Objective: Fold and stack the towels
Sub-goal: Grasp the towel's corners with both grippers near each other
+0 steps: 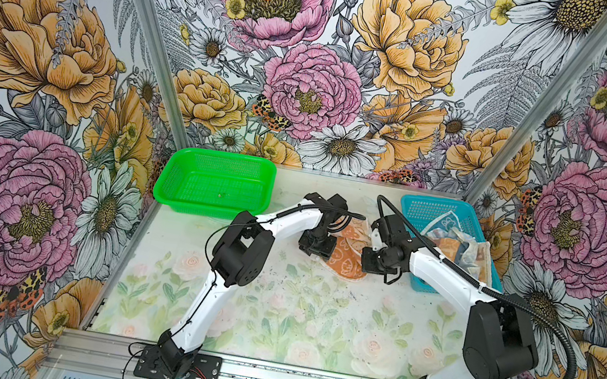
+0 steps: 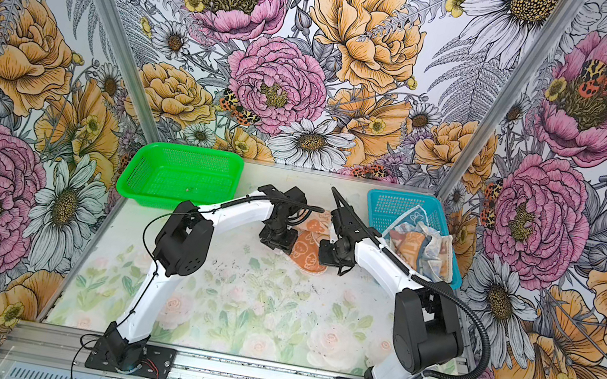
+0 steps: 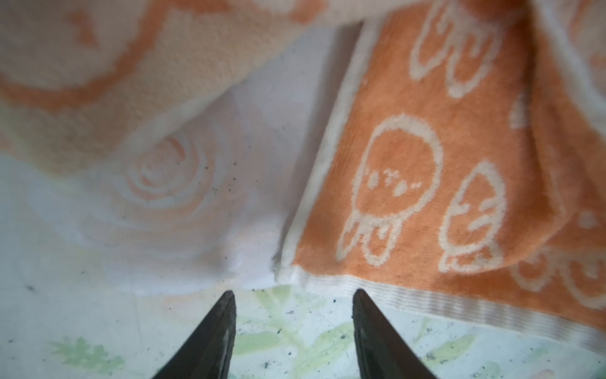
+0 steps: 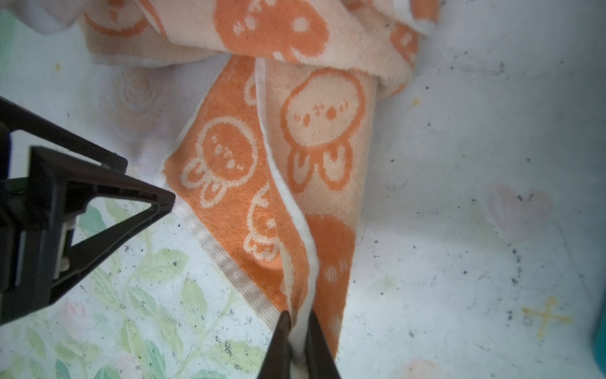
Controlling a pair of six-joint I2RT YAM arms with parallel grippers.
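My left gripper (image 3: 294, 292), jaws apart in the left wrist view, faces a corner of the orange towel (image 3: 410, 183) just ahead; the right wrist view shows my right gripper (image 4: 299, 313) clamped on its hem; both top views place it on the table (image 1: 274, 299) between them.

Left gripper (image 3: 294, 295) low, jaws apart — right gripper (image 4: 298, 316) near it, tight on towel (image 4: 229, 197) edge.

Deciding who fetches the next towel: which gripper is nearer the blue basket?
Right. The right gripper, pinching the orange towel by its edge, sits close beside the blue basket. The left gripper, open, is across that towel, on the side away from the basket.
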